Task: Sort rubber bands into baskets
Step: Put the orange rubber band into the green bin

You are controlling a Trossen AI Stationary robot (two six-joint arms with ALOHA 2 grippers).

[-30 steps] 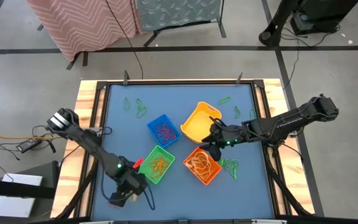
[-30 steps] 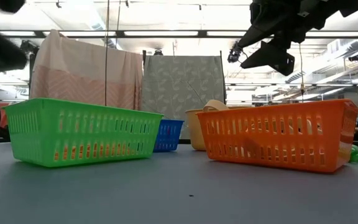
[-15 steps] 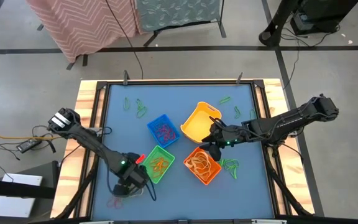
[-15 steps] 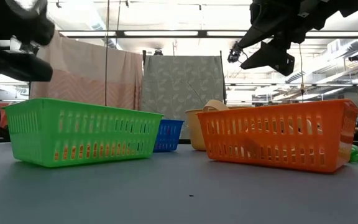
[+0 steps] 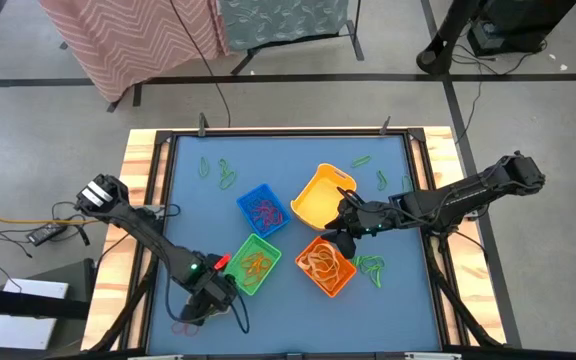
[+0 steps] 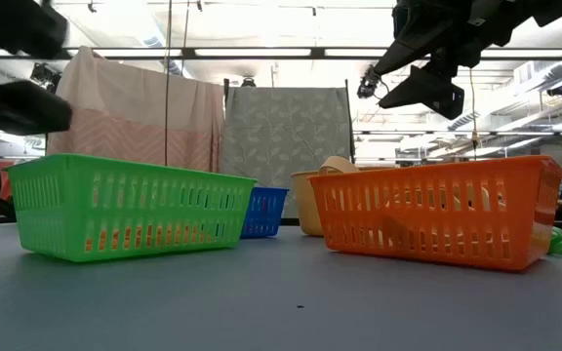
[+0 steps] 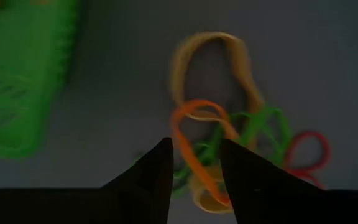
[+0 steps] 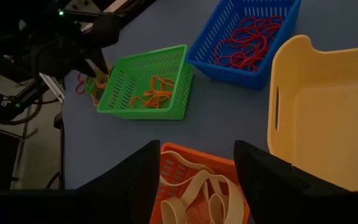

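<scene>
A tangle of thin elastic rubber bands (image 7: 229, 143), tan, orange, green and red, lies loose on the blue tabletop (image 5: 268, 160) just off the corner of the green rectangular plastic basket (image 5: 255, 263). That is why my left gripper (image 5: 194, 310) hangs over it. Its fingers (image 7: 148, 180) are parted, with an orange loop running between them, and I judge nothing is gripped yet.

The baskets sit clustered mid-tabletop so either arm can reach them: the green one holds orange bands, the blue plastic basket (image 5: 262, 210) red ones, the orange plastic basket (image 5: 325, 265) wide pale ones, and the yellow plastic basket (image 5: 323, 198) looks empty.

My right gripper (image 5: 346, 226) waits above the gap between the yellow and orange baskets, fingers (image 8: 135, 180) spread and empty. More green bands (image 5: 370, 266) lie beside the orange basket.
</scene>
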